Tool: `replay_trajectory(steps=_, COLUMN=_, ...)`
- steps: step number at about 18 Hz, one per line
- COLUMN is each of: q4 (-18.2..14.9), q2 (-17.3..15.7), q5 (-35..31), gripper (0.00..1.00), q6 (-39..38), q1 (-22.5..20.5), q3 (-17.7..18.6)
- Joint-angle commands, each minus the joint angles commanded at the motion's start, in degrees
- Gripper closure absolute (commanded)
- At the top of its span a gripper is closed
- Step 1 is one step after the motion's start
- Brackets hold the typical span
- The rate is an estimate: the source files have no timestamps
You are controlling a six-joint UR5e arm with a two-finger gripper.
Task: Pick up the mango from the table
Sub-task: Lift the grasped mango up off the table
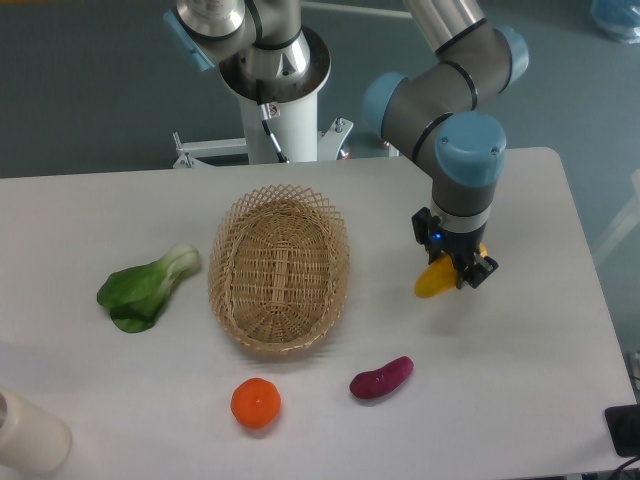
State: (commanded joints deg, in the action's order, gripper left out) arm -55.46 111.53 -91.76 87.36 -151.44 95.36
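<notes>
The mango (436, 279) is a yellow fruit with an orange tint, at the right of the white table (520, 380). My gripper (455, 268) points down over it and is shut on the mango, with a dark finger on each side of the fruit's upper end. Its tapered yellow end sticks out to the lower left of the fingers. The mango hangs clear above the table.
A woven wicker basket (279, 270) stands at the table's middle. A green leafy vegetable (145, 289) lies to the left. A round orange fruit (255, 402) and a purple sweet potato (381, 378) lie near the front. A white bottle (28, 435) is at the front left corner.
</notes>
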Motion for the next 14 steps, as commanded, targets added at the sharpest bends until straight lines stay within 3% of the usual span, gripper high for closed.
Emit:
replay_trajectory(steps=6, q4=-0.3, q2=0.3, q5=0.0, gripper=0.45, q6=0.3, q1=0.3, q3=-2.0)
replay_trajectory(steps=14, q4=-0.3, q2=0.3, q5=-0.2, gripper=0.45, q6=0.3, q1=0.3, q3=-1.8)
